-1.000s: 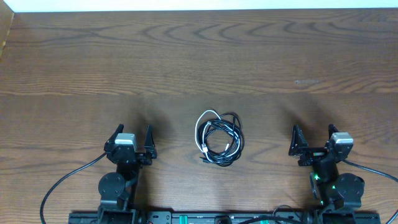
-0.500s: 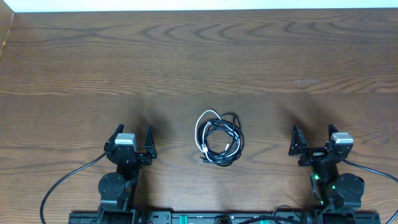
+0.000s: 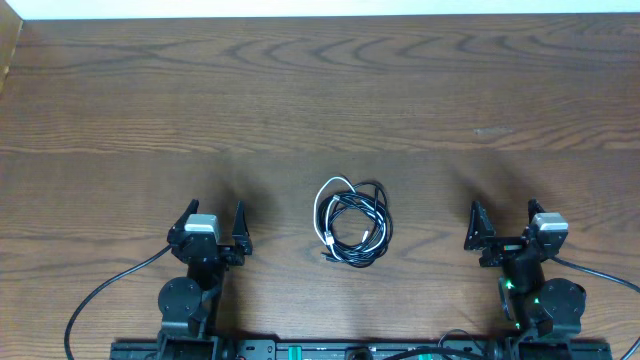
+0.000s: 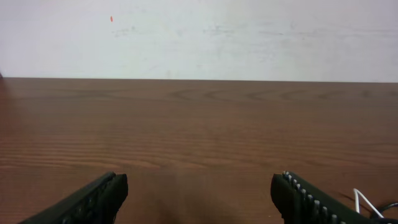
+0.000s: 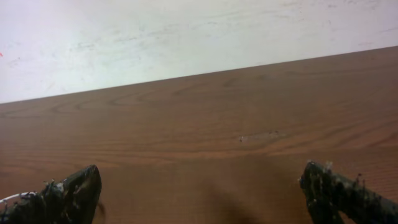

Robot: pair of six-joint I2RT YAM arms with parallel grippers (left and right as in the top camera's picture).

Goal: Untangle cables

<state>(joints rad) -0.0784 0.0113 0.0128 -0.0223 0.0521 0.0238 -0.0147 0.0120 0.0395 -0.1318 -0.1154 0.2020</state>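
Lying in one tangled coil on the wooden bench (image 3: 320,90), the cables (image 3: 352,224) sit between the two arms, well apart from both. They are off to the right of the left end effector (image 3: 213,215) and off to the left of the right end effector (image 3: 503,215). The white cord (image 3: 326,205) loops along the side of the bundle nearer the left end effector. Both end effectors have their fingers spread wide apart, with nothing between them.
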